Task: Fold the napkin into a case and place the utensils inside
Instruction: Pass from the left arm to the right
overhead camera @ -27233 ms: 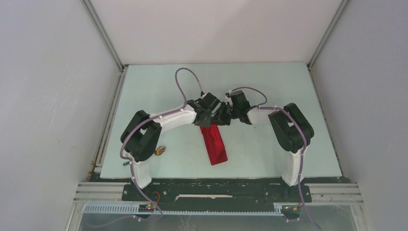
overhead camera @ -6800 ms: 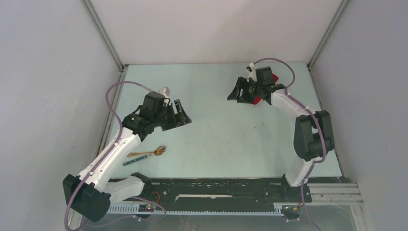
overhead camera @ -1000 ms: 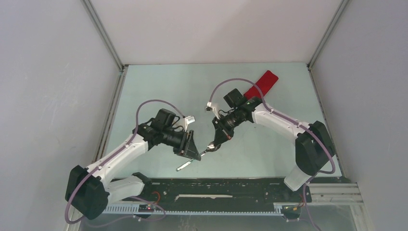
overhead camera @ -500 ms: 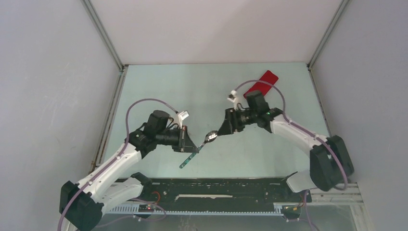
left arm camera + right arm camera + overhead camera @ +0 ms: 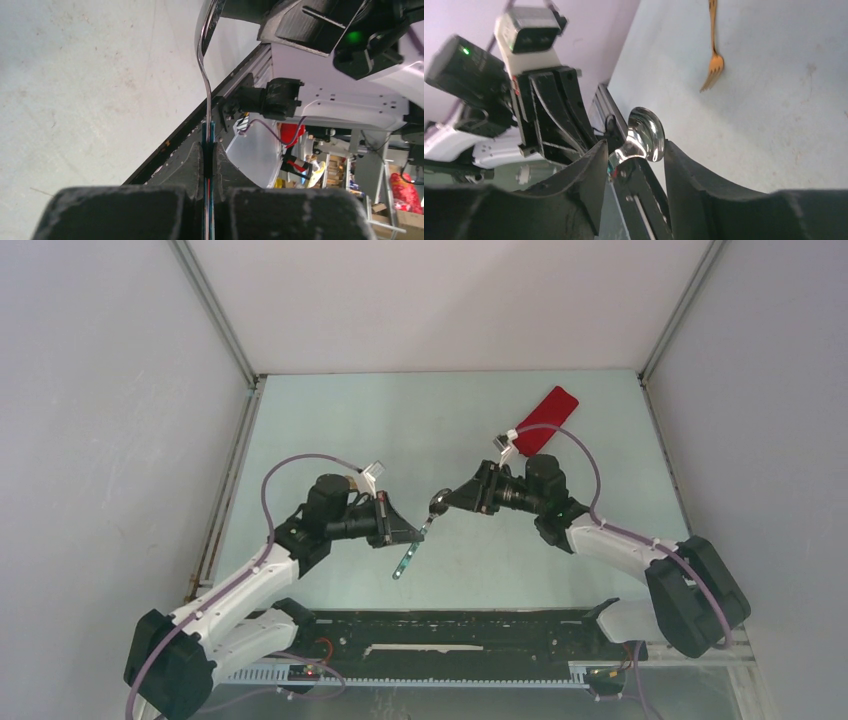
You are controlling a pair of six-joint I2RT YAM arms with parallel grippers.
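Grips spoon (image 5: 404, 561) mid-handle w/ clenched L pincer (image 5: 407, 531), bowl inside released R pincer (image 5: 454, 502), long axis aimed far-right toward case (image 5: 545, 418), nearer R arm.

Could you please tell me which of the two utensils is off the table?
The teal-handled spoon, pinched in the left gripper above the table; the golden-brown fork lies flat on it.

No legible text, label, brand or number anywhere.

centre: left arm (image 5: 250, 580), spoon (image 5: 404, 562), right arm (image 5: 612, 540) form a barrier | far-right corner: case (image 5: 541, 420) | far-left table (image 5: 330, 430): open
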